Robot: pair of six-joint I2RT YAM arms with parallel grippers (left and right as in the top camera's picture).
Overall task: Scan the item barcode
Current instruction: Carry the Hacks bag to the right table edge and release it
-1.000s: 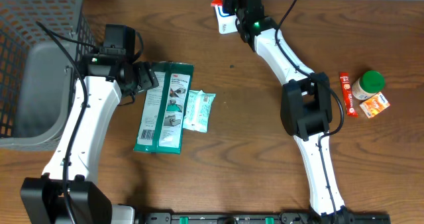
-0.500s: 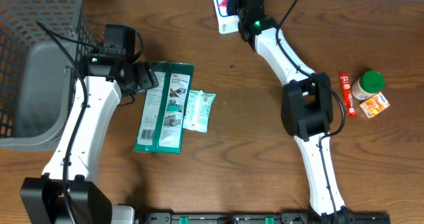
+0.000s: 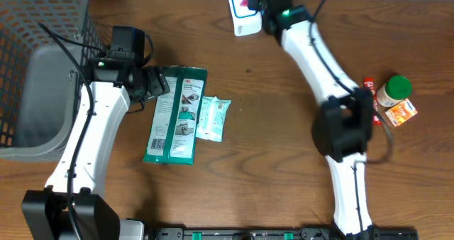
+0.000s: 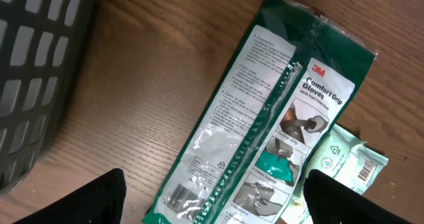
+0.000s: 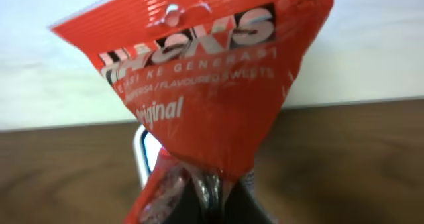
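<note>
Right gripper (image 5: pixel 215 192): clenched on the lower end of the red packet (image 5: pixel 199 78), which is held off the table.
Packet position: at the far table edge, just beside the white device (image 3: pixel 241 18), taken to be the scanner.
Barcode: none seen on the face shown.
Left gripper (image 3: pixel 157 84): released, nothing held, over the green glove pack (image 3: pixel 176 116).
Progress: packet lifted and presented; the scan itself is judged unconfirmed.
</note>
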